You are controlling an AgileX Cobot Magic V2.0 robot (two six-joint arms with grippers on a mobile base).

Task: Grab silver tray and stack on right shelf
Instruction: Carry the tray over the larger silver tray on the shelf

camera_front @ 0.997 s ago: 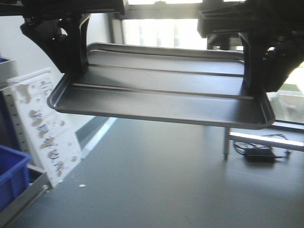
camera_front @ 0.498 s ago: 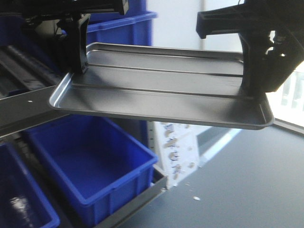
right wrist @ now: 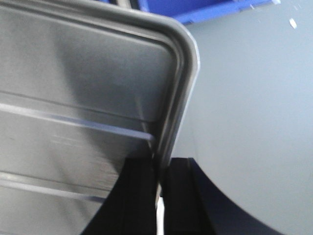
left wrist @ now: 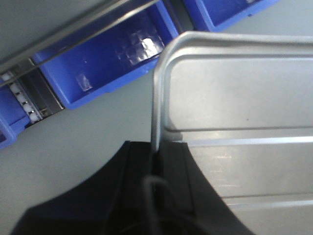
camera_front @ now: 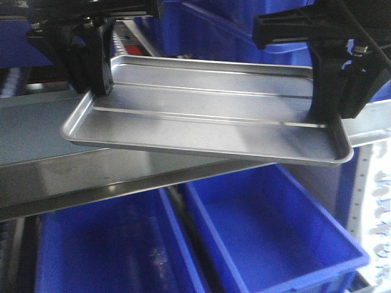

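**While the tray hangs between both hands: approach to the shelf**

As the front view shows, the shiny, rectangular silver tray (camera_front: pixel 208 116) is held in the air. Its long axis runs left to right from one hand to the other.

- The left hand (camera_front: pixel 98 82) is clamped on the left short rim and the right hand (camera_front: pixel 327 104) on the right short rim. Neither is nearer, so the grip is shared evenly.
- Both wrist views show the rim running straight into the narrow slit between the dark fingers. Each hand is closed down to the thickness of the metal and holds nothing else.

**Key relation:** the broad, shiny front crossbar (camera_front: pixel 122 174) of the steel-framed right shelf slants across the frame just below and behind the tray. The tray appears clear of it, but I cannot tell the gap. White roller tracks (camera_front: pixel 125 36) show blurred beyond the left hand. Deep blue plastic bins (camera_front: pixel 275 232) sit on the level underneath.

**Judgement:** the tray's long edge leads, so the next move should carry it forward over the crossbar and then down. The risk is the far rim catching on the bar.

**Tray appearance:**
- Bright, reflective and empty.
- Rounded corners and a low raised rim.
- Two long raised ribs along its bottom.
- Roughly level, with the right end slightly lower.
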